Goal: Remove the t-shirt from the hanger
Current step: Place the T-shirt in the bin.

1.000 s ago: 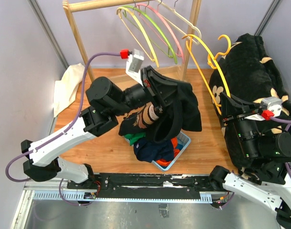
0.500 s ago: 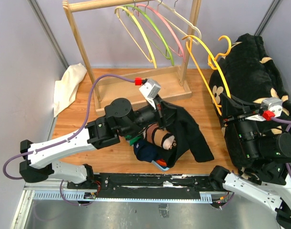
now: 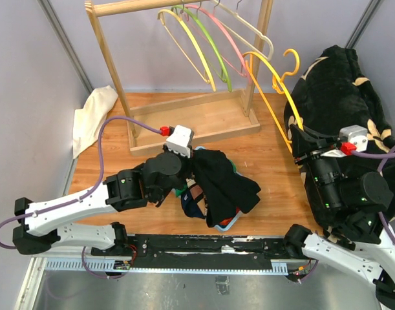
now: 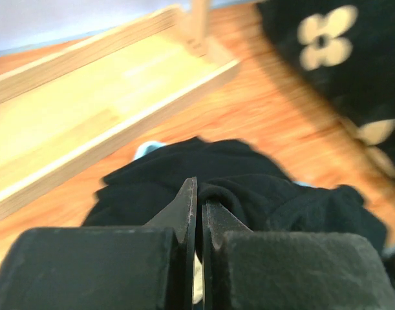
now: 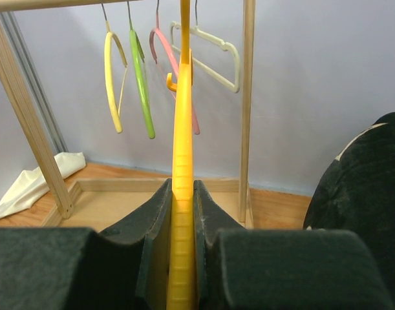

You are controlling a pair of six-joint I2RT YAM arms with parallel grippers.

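So the left claw is pinched shut on a fold of the black t-shirt. The rest of the shirt is heaped right in front of it, draped over the blue basket on the desk. The right claw is clamped on the yellow hanger, well apart from the shirt. The overhead view shows the basket under the shirt. The left wrist view gets black cloth and the wooden rack base. The right wrist view shows other hangers on the rail.
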